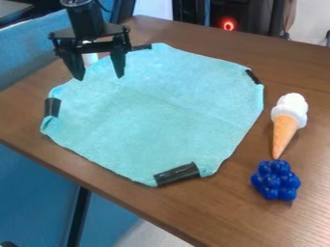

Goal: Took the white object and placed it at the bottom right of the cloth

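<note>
Over the upper left part of the blue cloth (155, 111), the black claw (99, 77) hangs down with its two fingers spread wide. Between them, seen past the claw, is the white object (91, 59), partly hidden, by the cloth's upper left edge; whether it touches the cloth I cannot tell. The cloth lies on the brown worktop (293, 70), with a faint crease across it and pieces of black tape (176, 174) at its top, right, bottom and left corners. Beyond its right edge, apart from it, an ice cream cone (285, 128) lies with its white top toward the far side and its tip toward the near side. Just beside that tip sits a dark blue cluster of balls (275, 180). A red light (228, 24) glows in the background, and blue seating (29, 178) shows past the worktop's left side.
</note>
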Robot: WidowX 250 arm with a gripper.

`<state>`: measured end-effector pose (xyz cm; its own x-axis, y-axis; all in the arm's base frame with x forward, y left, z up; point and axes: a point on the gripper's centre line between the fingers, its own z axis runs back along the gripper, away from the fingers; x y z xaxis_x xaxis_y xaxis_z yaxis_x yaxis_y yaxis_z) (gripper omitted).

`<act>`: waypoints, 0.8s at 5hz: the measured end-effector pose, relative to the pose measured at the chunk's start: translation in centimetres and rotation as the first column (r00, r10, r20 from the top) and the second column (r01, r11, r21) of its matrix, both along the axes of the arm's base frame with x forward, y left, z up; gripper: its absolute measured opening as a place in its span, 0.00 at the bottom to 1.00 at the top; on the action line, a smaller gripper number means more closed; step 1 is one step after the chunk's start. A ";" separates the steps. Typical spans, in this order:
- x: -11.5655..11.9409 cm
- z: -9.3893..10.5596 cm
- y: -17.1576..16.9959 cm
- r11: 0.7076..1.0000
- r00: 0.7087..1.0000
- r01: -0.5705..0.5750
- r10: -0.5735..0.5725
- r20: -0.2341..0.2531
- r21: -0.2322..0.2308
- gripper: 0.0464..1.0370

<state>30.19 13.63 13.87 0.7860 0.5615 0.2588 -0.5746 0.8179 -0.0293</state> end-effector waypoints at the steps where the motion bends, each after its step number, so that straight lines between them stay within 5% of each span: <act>1: 0.0 -1.0 0.0 1.000 1.000 -0.002 0.001 -0.028 -0.013 0.96; 4: 2.3 0.2 4.4 0.991 0.991 -0.133 0.133 0.010 -0.031 0.96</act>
